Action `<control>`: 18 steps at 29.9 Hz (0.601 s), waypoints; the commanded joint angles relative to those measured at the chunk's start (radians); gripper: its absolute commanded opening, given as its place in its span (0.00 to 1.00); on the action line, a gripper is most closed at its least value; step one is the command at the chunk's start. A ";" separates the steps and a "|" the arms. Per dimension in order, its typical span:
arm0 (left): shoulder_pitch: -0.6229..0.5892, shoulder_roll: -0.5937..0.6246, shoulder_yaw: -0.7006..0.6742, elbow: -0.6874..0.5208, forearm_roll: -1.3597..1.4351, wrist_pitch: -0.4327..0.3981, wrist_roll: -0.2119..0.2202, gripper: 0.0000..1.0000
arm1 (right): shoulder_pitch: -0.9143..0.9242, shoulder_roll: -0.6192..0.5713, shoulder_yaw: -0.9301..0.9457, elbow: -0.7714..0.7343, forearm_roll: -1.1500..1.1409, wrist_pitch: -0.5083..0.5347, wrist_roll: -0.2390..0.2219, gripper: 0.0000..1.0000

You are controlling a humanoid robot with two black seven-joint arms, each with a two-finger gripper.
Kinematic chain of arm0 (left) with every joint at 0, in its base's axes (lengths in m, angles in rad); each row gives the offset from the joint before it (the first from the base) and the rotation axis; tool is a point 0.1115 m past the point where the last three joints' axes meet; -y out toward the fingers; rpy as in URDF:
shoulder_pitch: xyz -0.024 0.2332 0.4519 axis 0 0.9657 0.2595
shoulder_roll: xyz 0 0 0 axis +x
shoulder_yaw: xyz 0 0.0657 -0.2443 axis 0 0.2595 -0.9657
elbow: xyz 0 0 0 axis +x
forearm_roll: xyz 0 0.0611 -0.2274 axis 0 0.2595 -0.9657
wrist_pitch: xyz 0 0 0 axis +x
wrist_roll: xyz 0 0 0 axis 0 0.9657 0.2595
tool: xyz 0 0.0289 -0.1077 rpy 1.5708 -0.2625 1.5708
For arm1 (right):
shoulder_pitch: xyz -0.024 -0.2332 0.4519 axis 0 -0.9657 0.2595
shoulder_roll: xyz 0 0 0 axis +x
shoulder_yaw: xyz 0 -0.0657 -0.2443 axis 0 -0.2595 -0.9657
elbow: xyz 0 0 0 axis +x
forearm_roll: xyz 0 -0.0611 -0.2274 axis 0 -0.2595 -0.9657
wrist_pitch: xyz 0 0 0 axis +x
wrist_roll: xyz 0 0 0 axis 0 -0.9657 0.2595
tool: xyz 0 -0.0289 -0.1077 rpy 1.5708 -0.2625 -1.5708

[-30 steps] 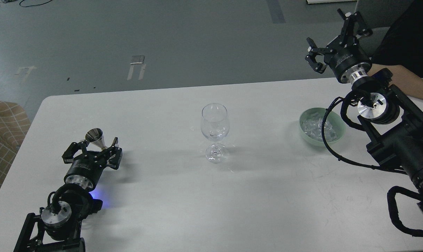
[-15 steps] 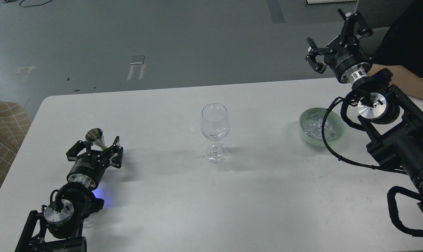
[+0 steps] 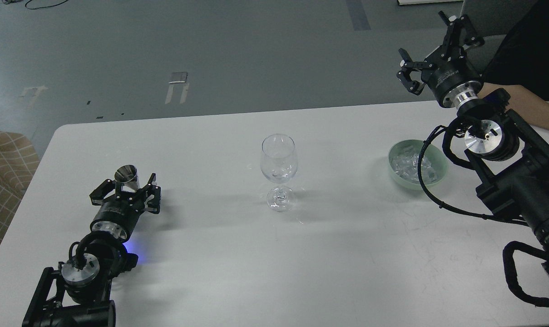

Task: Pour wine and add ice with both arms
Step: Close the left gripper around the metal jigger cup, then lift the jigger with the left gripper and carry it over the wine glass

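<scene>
White table (image 3: 220, 254) w/ rounded corners filled most of the view; matte top, faint scuffs and scratches toward the right, soft shadows under each item. Behind it lay a grey-green floor (image 3: 238, 50) w/ pale tape marks, a darker stripe near the top and cables in the top left corner. A tan checked seat (image 3: 4, 159) showed at the left edge. At the top right a person's forearm (image 3: 528, 106) rested on the table's far edge.

Wine glass (image 3: 279, 171) stood upright near the table's middle, looking empty or nearly so. Pale green bowl (image 3: 417, 164) sat to the right, holding the ice (image 3: 408, 163) – clear lumps heaped inside; a black cable from the right arm crossed in front of the bowl.

Left gripper (image 3: 129, 186) lay low over the table on the left side, fingers spread on either side of a small metal measuring cup (image 3: 126, 176); they looked close around it, but whether they actually gripped it – can't tell from this angle. Blue light glowed on the table beside the left arm.

Right gripper (image 3: 433, 50) was raised beyond the table's far right edge, fingers wide apart, holding nothing, well above and behind the bowl
</scene>
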 commanded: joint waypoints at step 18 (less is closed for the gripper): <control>-0.014 0.000 -0.001 0.032 -0.017 -0.019 -0.021 0.13 | -0.001 0.001 0.000 0.000 0.000 -0.014 0.000 1.00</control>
